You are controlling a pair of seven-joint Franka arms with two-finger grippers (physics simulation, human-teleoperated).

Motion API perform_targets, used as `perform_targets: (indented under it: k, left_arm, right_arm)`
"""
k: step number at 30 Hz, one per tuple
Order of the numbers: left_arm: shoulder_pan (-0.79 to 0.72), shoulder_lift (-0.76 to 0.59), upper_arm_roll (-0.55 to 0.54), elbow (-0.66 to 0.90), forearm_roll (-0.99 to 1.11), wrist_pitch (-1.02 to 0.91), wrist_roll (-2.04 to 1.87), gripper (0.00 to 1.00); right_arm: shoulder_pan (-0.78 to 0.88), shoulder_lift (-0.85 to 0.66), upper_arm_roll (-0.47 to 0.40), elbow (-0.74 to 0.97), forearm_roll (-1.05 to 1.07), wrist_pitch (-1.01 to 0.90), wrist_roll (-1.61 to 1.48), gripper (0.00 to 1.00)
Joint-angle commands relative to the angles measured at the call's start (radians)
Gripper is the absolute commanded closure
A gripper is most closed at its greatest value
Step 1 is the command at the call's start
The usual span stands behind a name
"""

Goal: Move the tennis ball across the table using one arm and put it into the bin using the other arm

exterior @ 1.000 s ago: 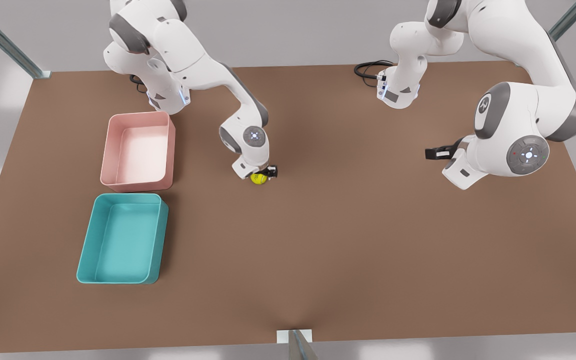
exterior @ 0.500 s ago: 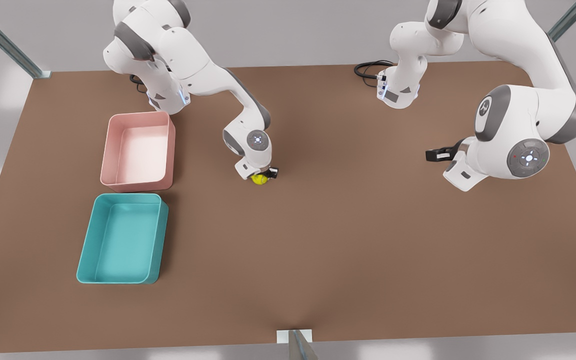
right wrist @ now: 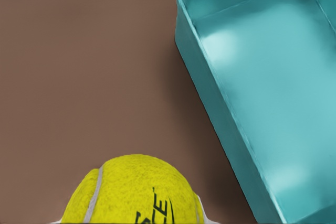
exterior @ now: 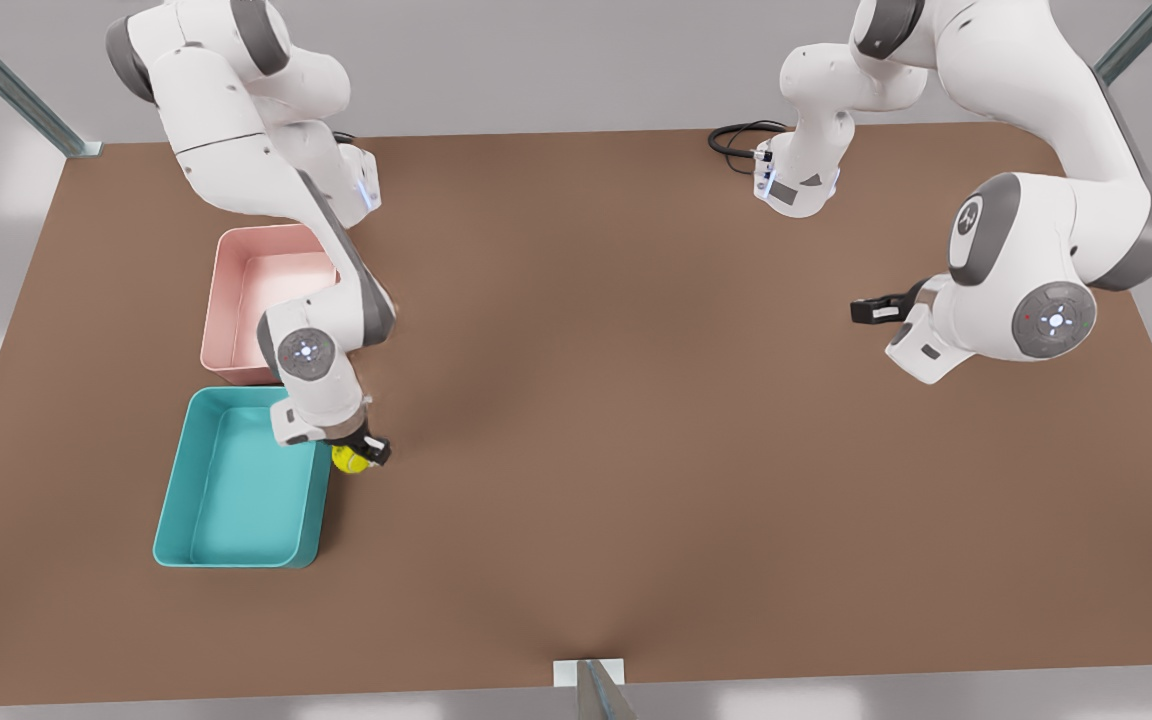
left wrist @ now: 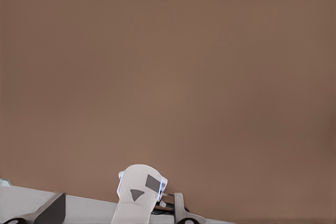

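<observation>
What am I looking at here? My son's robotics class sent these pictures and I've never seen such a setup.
Two white robot arms stand at a brown matte table, rendered by a simulator. The wide picture comes from a camera looking down on the scene; the other two come from cameras on the arms' wrists. The right gripper holds a small yellow-green fuzzy tennis ball beside the teal plastic bin, not yet over it. A pink plastic tray sits next to the bin. The left gripper waits at the front view's right.

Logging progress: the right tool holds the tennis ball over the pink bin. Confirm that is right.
Not quite. The right tool holds the tennis ball beside the teal bin, just outside its wall, as the right wrist view shows.
</observation>
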Motion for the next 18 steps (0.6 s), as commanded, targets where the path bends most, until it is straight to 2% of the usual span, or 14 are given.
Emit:
perform_targets:
  k: [1, 3, 5, 6, 7, 8, 11, 13, 14, 16, 18]
  left_arm:
    - [0.0, -0.001, 0.0, 0.0, 0.0, -0.003, -0.007, 0.0]
    - [0.0, -0.001, 0.0, 0.0, 0.0, -0.003, -0.007, 0.0]
    - [0.0, -0.001, 0.0, 0.0, -0.008, -0.003, -0.007, 0.0]
    - [0.0, 0.001, 0.0, 0.0, -0.012, -0.003, -0.007, 0.0]
    - [0.0, 0.001, 0.0, 0.0, -0.012, -0.003, -0.007, 0.0]
    - [0.0, 0.001, 0.0, 0.0, -0.012, -0.005, -0.007, 0.0]
    - [0.001, -0.001, 0.0, 0.0, -0.012, -0.009, -0.007, 0.0]
    - [0.001, 0.001, 0.0, 0.0, -0.012, -0.009, -0.007, 0.0]
    - [0.001, 0.001, 0.0, 0.0, -0.012, -0.008, -0.007, 0.0]
    - [0.0, 0.001, 0.0, 0.0, -0.012, -0.006, -0.007, 0.0]
    - [0.0, 0.002, 0.0, 0.0, -0.012, -0.008, -0.007, 0.0]
  right_arm:
    - [-0.085, -0.006, -0.002, 0.004, -0.027, -0.138, -0.74, 0.43]
    - [-0.178, 0.003, -0.015, 0.03, 0.016, -0.157, -0.978, 0.43]
    - [-0.182, 0.02, -0.057, 0.031, 0.016, -0.155, -1.027, 0.43]
    - [-0.182, 0.028, -0.058, 0.034, 0.018, -0.155, -1.028, 0.28]
    - [-0.182, 0.039, -0.058, 0.045, 0.044, -0.157, -1.029, 0.0]
    - [-0.182, 0.04, -0.056, 0.059, 0.051, -0.171, -1.028, 0.0]
    - [-0.176, 0.08, -0.047, 0.24, 0.16, -0.405, -1.021, 0.0]
    - [-0.144, 0.078, -0.016, 0.499, 0.191, -0.75, -0.977, 0.0]
    - [-0.112, 0.069, -0.018, 0.609, 0.177, -0.853, -0.96, 0.0]
    - [-0.087, -0.037, -0.021, 0.702, 0.099, -0.967, -0.917, 0.0]
    - [-0.084, -0.122, -0.031, 0.699, 0.139, -1.057, -0.912, 0.0]
